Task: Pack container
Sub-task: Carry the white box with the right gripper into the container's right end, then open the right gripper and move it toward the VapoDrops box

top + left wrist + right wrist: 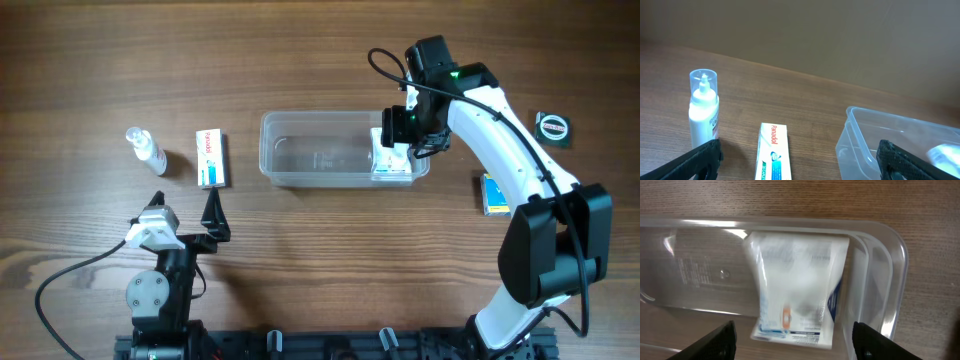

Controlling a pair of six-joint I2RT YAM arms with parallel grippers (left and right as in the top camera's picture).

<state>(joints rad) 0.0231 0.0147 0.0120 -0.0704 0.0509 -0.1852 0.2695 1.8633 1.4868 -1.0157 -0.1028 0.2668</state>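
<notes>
Hovering over the right end of the container (300,116) on the table (100,60), the right hand (397,142) gapes wide, fingers clear of the white packet (795,290) lying inside. The left hand (185,210), also wide, sits near a bottle (703,107) and a Panadol box (772,150).

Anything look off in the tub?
The white packet at the container's right end looks fine: it sits within the walls. It is blurred, so hard to confirm.
</notes>
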